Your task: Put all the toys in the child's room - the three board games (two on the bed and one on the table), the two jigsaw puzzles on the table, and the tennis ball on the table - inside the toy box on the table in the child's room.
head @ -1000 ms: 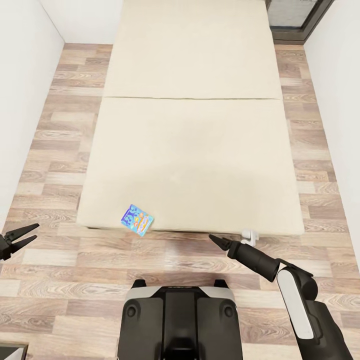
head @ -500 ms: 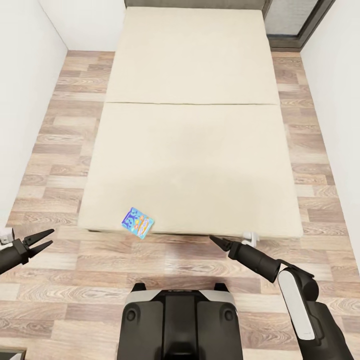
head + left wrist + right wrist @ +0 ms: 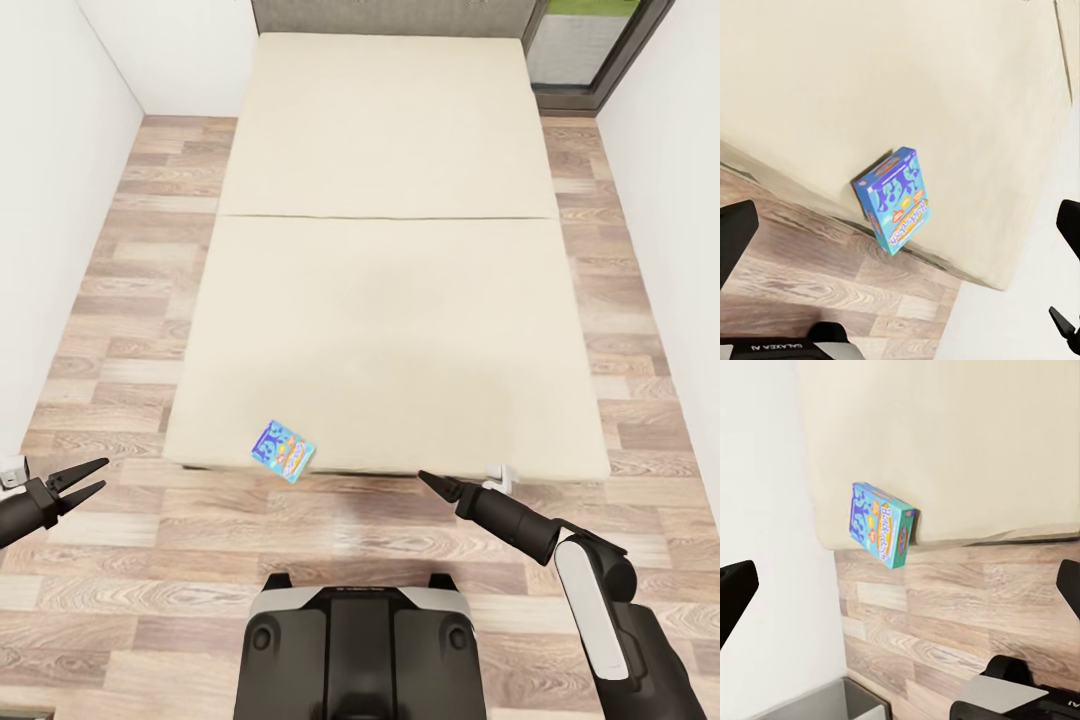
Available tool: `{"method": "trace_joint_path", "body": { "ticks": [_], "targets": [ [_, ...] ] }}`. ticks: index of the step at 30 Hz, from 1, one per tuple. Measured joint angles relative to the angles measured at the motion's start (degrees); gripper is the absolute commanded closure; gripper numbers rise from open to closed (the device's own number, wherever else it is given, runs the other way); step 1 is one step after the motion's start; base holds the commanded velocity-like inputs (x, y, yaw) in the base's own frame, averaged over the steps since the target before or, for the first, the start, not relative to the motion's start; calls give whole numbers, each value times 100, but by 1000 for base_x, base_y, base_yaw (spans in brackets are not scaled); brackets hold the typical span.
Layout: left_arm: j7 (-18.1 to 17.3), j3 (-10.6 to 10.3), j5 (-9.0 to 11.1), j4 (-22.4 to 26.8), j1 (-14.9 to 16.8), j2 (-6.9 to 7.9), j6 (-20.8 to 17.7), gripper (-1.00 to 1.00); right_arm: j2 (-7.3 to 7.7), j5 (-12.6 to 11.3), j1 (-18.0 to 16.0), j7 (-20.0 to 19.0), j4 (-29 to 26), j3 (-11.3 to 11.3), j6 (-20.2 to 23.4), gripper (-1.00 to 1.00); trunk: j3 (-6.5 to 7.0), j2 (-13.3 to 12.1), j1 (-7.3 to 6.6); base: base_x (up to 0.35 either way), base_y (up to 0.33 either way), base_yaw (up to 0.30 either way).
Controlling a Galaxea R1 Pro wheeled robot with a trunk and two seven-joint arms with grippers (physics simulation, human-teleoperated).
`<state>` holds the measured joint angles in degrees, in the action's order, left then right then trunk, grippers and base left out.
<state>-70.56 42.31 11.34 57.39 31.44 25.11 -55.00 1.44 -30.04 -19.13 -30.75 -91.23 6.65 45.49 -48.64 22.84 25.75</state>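
A board game (image 3: 283,451) lies on the bed (image 3: 390,260) at its near edge, left of centre, overhanging the floor (image 3: 130,520). The left end effector (image 3: 88,477) hangs over the floor at far left, the right end effector (image 3: 430,483) just before the bed's near edge.

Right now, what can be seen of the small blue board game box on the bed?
The small blue rectangular board game box looks like printed cardboard: a blue face with darker blue figures and orange and yellow patches, and teal side panels. It appears closed. It lies flat on the beige mattress of the bed at the foot edge nearest the robot, turned askew, with one corner jutting past the edge above the wood-plank floor. Nothing else touches it; neither claw is near.
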Motion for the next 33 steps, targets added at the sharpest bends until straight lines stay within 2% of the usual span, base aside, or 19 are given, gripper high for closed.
{"method": "trace_joint_path", "body": {
  "ticks": [13,33],
  "targets": [
    [-31,1,1,2,0,1,2,-100,-8,8,0,37,-3,-13,-2,-100,121,0,1,-98,68,0],
    [-48,10,3,10,-1,2,-8,-100,-12,9,0,47,-5,-18,-8,-100,306,0,0,-6,4,47]
  ]
}}
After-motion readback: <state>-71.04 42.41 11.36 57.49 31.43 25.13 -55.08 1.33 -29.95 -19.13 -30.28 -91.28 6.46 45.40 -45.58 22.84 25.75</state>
